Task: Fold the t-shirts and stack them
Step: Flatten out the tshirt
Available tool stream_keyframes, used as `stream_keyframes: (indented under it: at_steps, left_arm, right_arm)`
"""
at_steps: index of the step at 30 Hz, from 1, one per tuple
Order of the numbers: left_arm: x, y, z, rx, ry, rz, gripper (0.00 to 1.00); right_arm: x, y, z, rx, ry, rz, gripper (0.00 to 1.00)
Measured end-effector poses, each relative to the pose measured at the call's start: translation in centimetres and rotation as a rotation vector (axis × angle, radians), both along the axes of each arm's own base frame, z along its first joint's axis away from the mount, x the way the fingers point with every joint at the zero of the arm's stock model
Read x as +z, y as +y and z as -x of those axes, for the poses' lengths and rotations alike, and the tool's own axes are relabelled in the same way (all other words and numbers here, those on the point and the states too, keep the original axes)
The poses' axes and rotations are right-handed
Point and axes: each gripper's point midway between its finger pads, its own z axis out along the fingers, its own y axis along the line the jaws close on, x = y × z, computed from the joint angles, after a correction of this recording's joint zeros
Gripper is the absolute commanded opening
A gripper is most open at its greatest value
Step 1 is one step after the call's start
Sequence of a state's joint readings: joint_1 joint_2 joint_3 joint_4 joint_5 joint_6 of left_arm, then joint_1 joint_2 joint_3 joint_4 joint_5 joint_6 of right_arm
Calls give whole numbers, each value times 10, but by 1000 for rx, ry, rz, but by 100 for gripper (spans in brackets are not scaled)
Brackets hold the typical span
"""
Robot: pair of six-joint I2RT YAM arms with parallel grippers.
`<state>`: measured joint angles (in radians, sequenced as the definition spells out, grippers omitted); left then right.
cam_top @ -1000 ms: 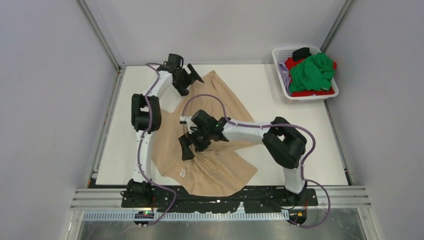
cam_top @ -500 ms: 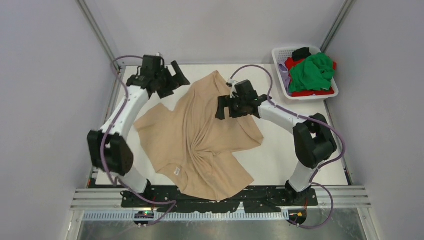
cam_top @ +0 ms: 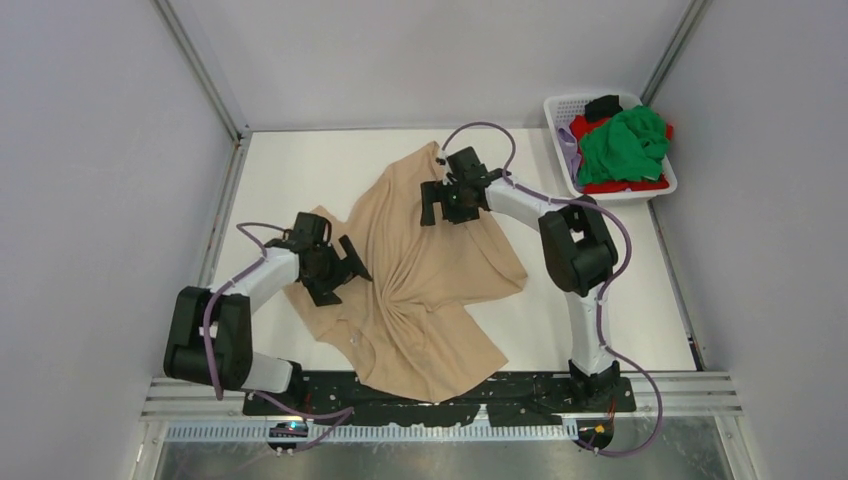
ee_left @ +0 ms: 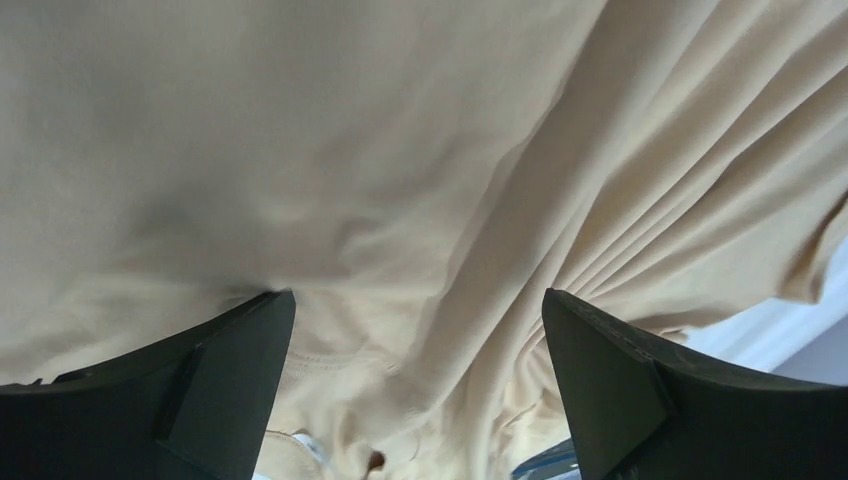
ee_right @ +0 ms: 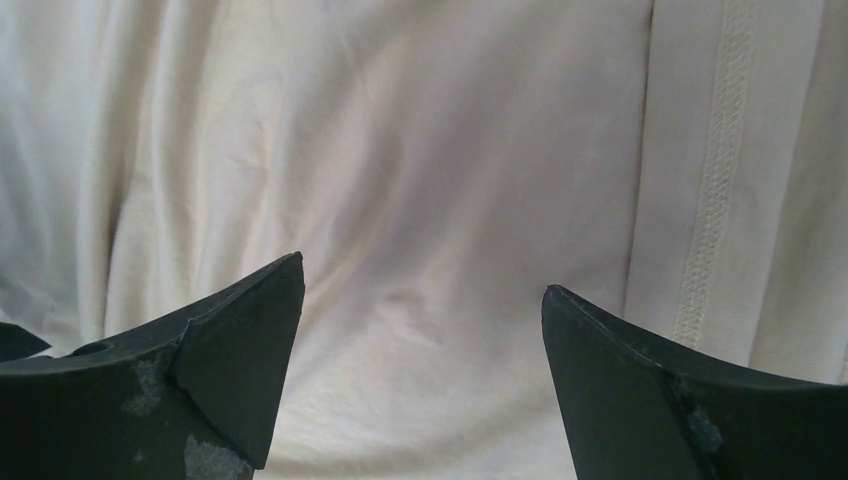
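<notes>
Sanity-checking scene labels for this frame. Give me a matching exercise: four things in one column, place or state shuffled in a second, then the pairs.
Things:
1. beige t-shirt
2. green t-shirt
3. left gripper
4. right gripper

Places or states:
A. open, over the far part of the spread cloth
B. on top of the pile in the white basket
C. open, over the near-left part of the spread cloth
D. lying rumpled on the table

Pairs: 1-D, 2-B, 3-C, 4-A
</notes>
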<state>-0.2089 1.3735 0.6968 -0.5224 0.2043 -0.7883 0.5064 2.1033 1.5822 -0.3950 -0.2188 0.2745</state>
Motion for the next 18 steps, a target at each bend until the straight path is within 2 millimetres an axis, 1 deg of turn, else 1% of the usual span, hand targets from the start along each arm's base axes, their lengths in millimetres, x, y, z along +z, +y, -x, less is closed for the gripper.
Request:
stream_keyframes:
  at_steps: [2,4,6,7,9,12,15,16,17,18]
  left_arm:
    - [0,0,-14,38,9,29,100]
    - [1,-1,-33,67,32,52,100]
    - [1,-2,-58,88,55,58,100]
    - [2,-2,-75,95,67,55,100]
    - [4,-6,-118,100,59,52,100]
    - [8,-12,-190,102,20,40,100]
    - [14,-18,-253,97,-47,36,100]
    - [17,-20,-268,91,-68,31,100]
    - [20,-20,-276,87,-83,25,100]
    - [24,-21,-281,85,-88,20,100]
  right_arm:
    - [-10,-3,4,-1,27,16,95]
    - [-17,-7,8,-8,44,26,95]
    - [-18,-10,8,-24,36,15,95]
    - [-17,-12,10,-35,29,4,95]
    - [-17,-19,17,-58,23,-11,95]
    - [-18,-32,39,-92,25,-37,95]
    - [-18,-46,65,-122,32,-60,95]
    - [-18,-49,75,-126,36,-61,95]
    - [-18,-52,85,-126,37,-61,95]
    - [-19,-54,94,-122,40,-58,95]
